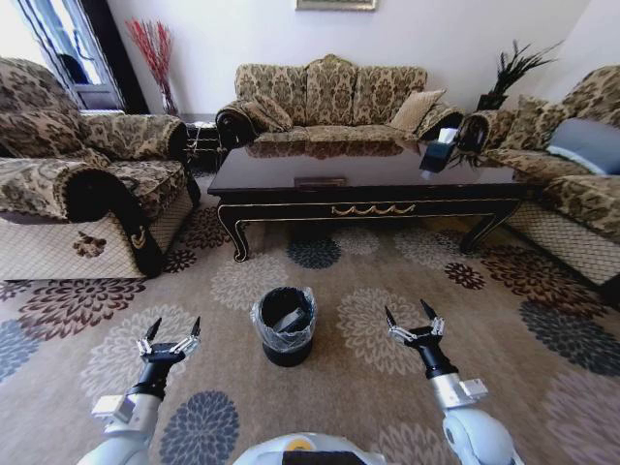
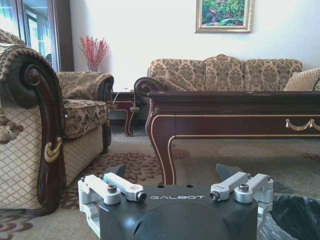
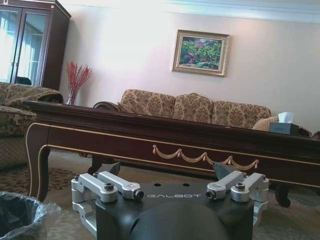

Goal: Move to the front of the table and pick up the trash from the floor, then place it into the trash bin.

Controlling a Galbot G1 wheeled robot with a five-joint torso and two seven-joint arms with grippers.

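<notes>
Both tools, left (image 1: 172, 331) and right (image 1: 411, 321), gape beside the trash bin (image 1: 284, 327) (head view shows something inside).

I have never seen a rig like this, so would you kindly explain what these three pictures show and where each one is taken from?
This is a wheeled robot with two arms in a living room. The wide picture comes from a camera on its head, looking down: the left gripper and right gripper hover over the carpet, jaws open, holding nothing. Between them stands a black bin lined with a plastic bag, something pale inside it. Beyond is the dark table, bearing a tissue box. The other two pictures come from cameras on each wrist, low down, looking past the jaws at the table and sofa.
</notes>
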